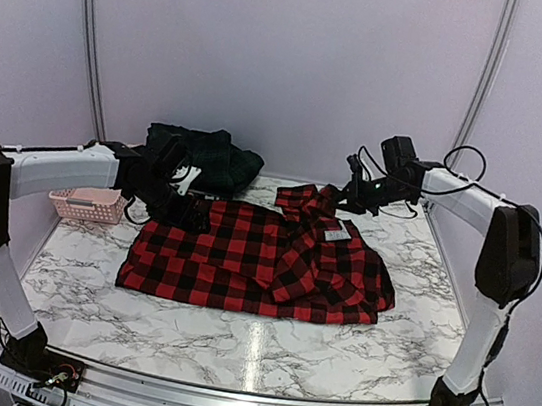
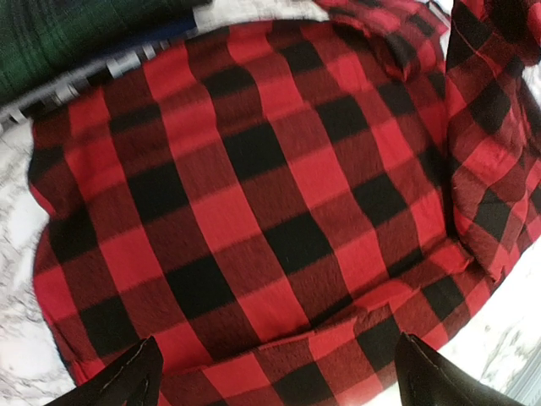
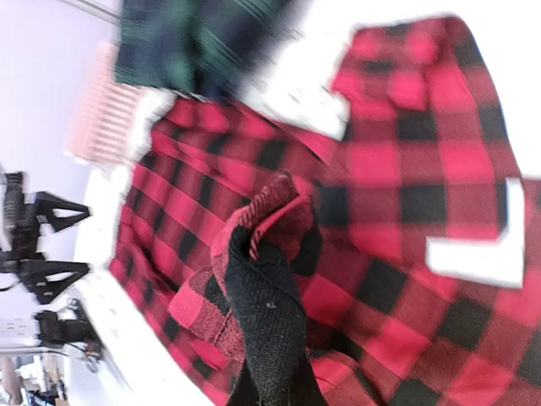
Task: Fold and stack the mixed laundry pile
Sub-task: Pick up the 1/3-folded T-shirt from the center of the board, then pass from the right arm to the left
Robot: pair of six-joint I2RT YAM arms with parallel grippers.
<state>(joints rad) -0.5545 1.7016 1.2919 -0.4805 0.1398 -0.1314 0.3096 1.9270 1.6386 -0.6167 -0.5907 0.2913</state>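
My right gripper (image 3: 258,254) is pinched tight on a fold of the red-and-black checked shirt (image 1: 243,255). In my right wrist view the dark lump is black cloth held between my two fingers, which show at the bottom edge. The red cloth sticks out from between their tips. That view is blurry too.

My left gripper (image 2: 275,381) is wide open and holds nothing. I only see the two dark fingertips (image 2: 118,382) at the bottom edge of my left wrist view. The rest of them is cut off. They hang well above the back-left part of the shirt, and they do not touch it.

The shirt lies in the middle of the marble table (image 1: 231,344). Its left side is spread out flat. Its right side is bunched and folded over, with a small white label (image 1: 337,234) showing on top.

Behind the shirt sits the dark green plaid piece (image 1: 211,159) in a soft heap. My left arm hides part of it. The navy piece (image 2: 127,57) shows only as a blurry strip with a pale band, so I cannot read it. The pink basket (image 1: 89,203) peeks out from behind my left arm.
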